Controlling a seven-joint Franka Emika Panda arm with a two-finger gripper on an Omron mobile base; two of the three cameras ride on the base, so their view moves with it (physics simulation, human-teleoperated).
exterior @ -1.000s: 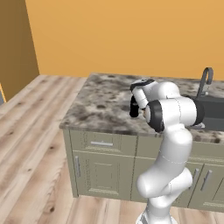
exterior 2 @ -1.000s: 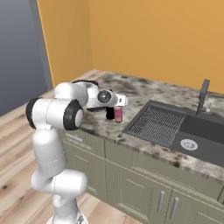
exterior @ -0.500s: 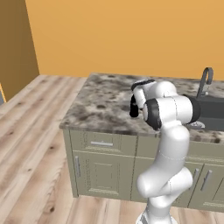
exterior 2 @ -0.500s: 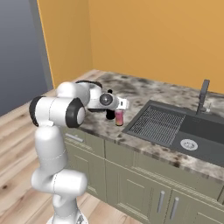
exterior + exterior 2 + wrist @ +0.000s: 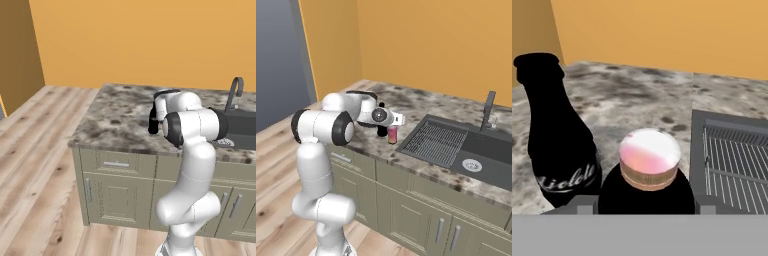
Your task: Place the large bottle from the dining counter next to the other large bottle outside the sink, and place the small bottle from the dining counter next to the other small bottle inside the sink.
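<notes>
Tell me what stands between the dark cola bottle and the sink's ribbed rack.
The pink bottle stands there, gripped between the fingers, with speckled marble counter showing beyond it. The hand view shows this.

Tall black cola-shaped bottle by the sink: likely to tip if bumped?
Probably, if struck high: the tall black cola-shaped bottle stands upright, much taller than wide. Its round body would likely roll on the flat speckled marble counter once down.
</notes>
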